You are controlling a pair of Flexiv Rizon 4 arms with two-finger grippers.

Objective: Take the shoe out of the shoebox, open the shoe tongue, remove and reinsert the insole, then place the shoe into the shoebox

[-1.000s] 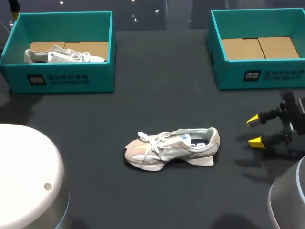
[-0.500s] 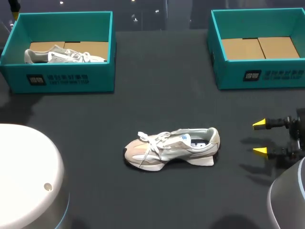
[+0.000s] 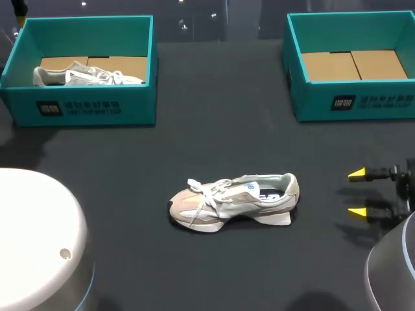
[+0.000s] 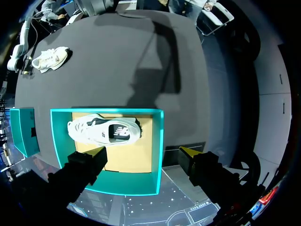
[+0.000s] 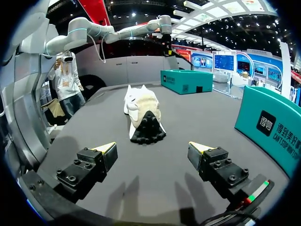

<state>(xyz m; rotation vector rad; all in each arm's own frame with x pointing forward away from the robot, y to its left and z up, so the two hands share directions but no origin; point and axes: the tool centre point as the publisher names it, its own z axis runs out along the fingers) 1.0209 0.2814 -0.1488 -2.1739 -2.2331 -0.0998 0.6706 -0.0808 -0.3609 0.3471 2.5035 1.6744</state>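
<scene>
Beige and white lace-up sneaker [image 3: 233, 199] sits out on the dark table [image 3: 227, 129], straight ahead of your right hand [image 3: 358, 192] and well apart from it, with its heel towards the fingers. That hand is spread wide and holds nothing. Your left hand [image 4: 143, 151] is also spread wide and empty. It hangs above a teal cardboard shoebox [image 4: 157, 141], with a second pale sneaker [image 4: 103, 131] lying in the box below its fingers.

Opening the tongue looks like the step in hand. Bring your right hand forward low and level, then close on the heel collar to steady the shoe. Have the other hand pinch the tongue's top edge rather than the loose laces, which would likely drag the whole shoe.

Compared with a second ago, your right hand has drawn back from the shoe towards the table's edge. Its fingers have also levelled out. The shoe has not moved.
</scene>
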